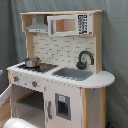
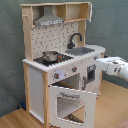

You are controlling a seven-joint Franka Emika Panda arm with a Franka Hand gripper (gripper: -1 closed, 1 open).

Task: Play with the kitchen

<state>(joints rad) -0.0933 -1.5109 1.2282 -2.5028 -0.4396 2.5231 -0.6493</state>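
The kitchen point(image 1: 60, 75) is a tall toy unit of white panels and light wood, seen in both exterior views. It has a grey hood point(image 1: 38, 26), a black faucet point(image 1: 85, 59), a sink point(image 1: 74, 74) and a small metal pot point(image 1: 32, 62) on the stove. In the second exterior view the kitchen point(image 2: 60, 60) has its windowed oven door point(image 2: 72, 104) hanging open and swung out sideways. My gripper point(image 2: 98, 65) comes in from the second exterior view's right and sits level with the counter front, just off the cabinet below the sink point(image 2: 82, 50).
A grey curtain point(image 1: 116, 55) hangs behind the kitchen. The floor point(image 2: 15, 119) is light wood. A white part of my arm point(image 1: 20, 123) shows at the bottom left of the first exterior view. A microwave-style cupboard point(image 1: 70, 24) sits beside the hood.
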